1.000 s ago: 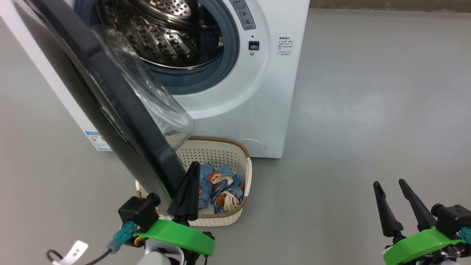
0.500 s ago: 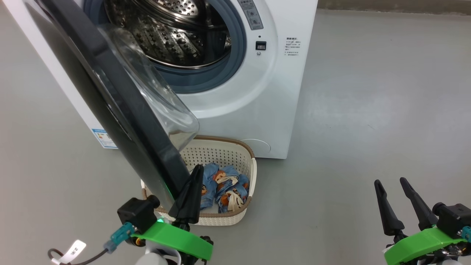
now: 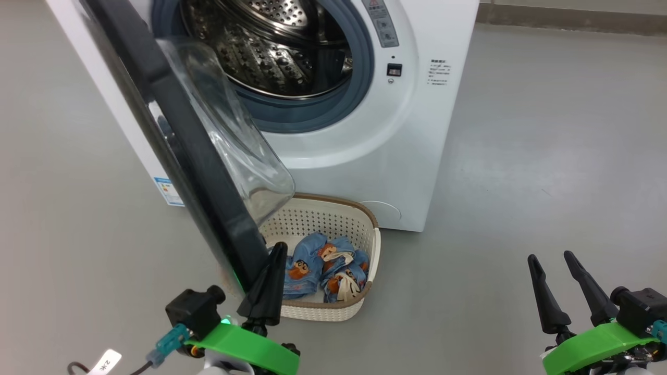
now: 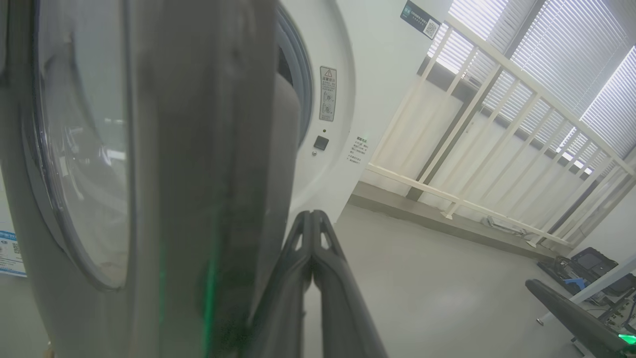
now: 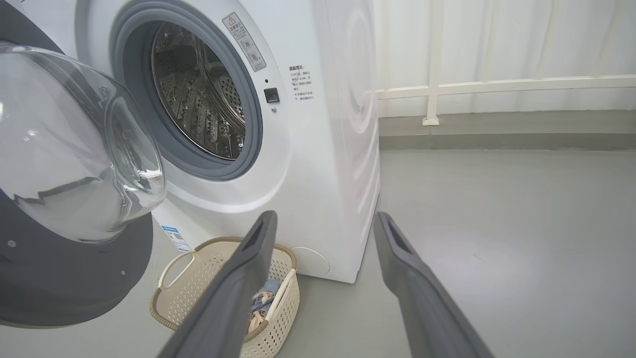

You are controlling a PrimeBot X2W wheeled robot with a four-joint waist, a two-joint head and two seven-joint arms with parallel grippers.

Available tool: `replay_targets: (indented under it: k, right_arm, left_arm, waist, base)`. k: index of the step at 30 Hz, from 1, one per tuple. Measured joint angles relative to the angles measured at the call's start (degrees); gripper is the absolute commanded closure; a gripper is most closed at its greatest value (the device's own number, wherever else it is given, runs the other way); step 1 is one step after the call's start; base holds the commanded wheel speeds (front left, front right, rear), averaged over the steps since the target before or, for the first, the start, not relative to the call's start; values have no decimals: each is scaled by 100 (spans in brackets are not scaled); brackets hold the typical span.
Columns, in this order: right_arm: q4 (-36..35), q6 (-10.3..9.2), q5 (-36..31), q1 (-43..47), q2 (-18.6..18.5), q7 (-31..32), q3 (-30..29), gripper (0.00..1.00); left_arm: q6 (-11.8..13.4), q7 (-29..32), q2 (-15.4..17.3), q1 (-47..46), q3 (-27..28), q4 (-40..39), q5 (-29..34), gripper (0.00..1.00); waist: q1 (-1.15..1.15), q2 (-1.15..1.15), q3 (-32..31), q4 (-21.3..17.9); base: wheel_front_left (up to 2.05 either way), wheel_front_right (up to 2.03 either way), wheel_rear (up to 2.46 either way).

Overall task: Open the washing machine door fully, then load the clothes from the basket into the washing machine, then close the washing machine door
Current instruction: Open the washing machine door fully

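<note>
The white washing machine [image 3: 411, 151] stands at the top with its steel drum [image 3: 281, 52] exposed. Its door [image 3: 182, 135], black-rimmed with a bulging glass centre [image 3: 239, 146], hangs open towards me. My left gripper [image 3: 278, 249] is shut with nothing in it, its fingers lying along the inner side of the door's lower edge. In the left wrist view the door rim [image 4: 198, 174] sits just left of the left gripper [image 4: 312, 215]. The cream basket [image 3: 365, 219] sits on the floor before the machine, holding blue printed clothes [image 3: 312, 263]. My right gripper [image 3: 550, 257] hovers open at the lower right.
Grey floor [image 3: 547, 130] spreads wide to the machine's right. A blue energy label [image 3: 168, 190] marks the machine's lower corner. A white railing [image 4: 472, 149] and blinds stand behind the machine. The door's lower edge overhangs the basket's left part.
The head view has shifted, so machine and basket sit further right. The door stands a little wider from the machine, my shut left gripper still at its edge. The right gripper is unchanged.
</note>
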Motion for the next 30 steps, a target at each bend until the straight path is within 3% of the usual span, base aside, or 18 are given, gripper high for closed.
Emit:
replay_targets:
  k: [21,30]
  right_arm:
    - [-20,0,-1,4,-15,0,55,0]
    - [-18,0,-1,4,-14,0,75,0]
  left_arm:
    - [-73,0,22,610,645,-129,366,100]
    - [81,1,149,874,1226,-366,477,100]
  waist:
    - [0,0,-109,532]
    - [0,0,-142,561]
  base:
    - [0,0,0]
    - [0,0,0]
